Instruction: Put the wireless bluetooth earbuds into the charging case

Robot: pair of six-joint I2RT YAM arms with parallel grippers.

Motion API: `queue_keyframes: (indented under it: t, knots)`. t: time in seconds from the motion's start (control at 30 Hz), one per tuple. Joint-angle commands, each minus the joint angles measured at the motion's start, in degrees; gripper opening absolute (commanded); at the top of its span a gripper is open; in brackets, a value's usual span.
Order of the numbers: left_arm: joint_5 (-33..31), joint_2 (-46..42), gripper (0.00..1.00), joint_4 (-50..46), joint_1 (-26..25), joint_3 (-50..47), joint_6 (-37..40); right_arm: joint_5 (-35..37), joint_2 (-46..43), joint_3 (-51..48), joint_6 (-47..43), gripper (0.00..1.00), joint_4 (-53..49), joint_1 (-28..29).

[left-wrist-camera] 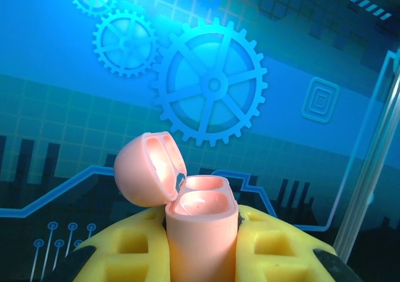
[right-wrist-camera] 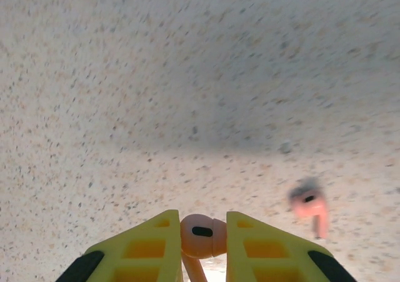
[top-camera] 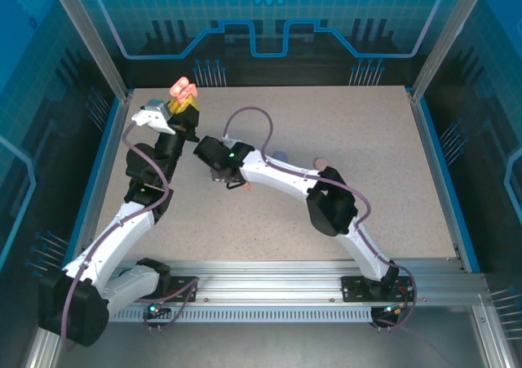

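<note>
Holding a coral-orange, rounded plastic charging case (left-wrist-camera: 200,235) upright, the left gripper (left-wrist-camera: 201,257) is clamped on the case body, with one yellow finger pressed against each side. The hinged lid (left-wrist-camera: 140,172) is swung open to the left of the case, exposing two wells. The right gripper (right-wrist-camera: 201,219), positioned right of the case and nearer the arm bases in the top view, is closed on a coral-orange stemmed earbud (right-wrist-camera: 203,238) over the speckled beige table (right-wrist-camera: 187,75); a second coral-orange earbud (right-wrist-camera: 308,206), blurred, lies on the table well apart from the case.
</note>
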Motion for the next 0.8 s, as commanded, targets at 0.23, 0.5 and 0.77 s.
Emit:
queue_keyframes:
  t: [0.23,0.5,0.77]
  knots:
    - [10.1,2.2,0.0,7.9,0.6,-3.1,-0.6,7.0,-13.1,-17.5,-6.4,0.18,6.6,-4.9]
    - [15.4,7.6,0.0,14.7,-0.3,-4.5,1.9,12.1,-25.5,-26.8,-15.0,0.18,11.1,-8.9]
    - [14.7,11.6,0.0,16.9,-5.4,-3.4,11.2,11.0,-38.9,-31.1,-21.7,0.18,16.8,-13.6]
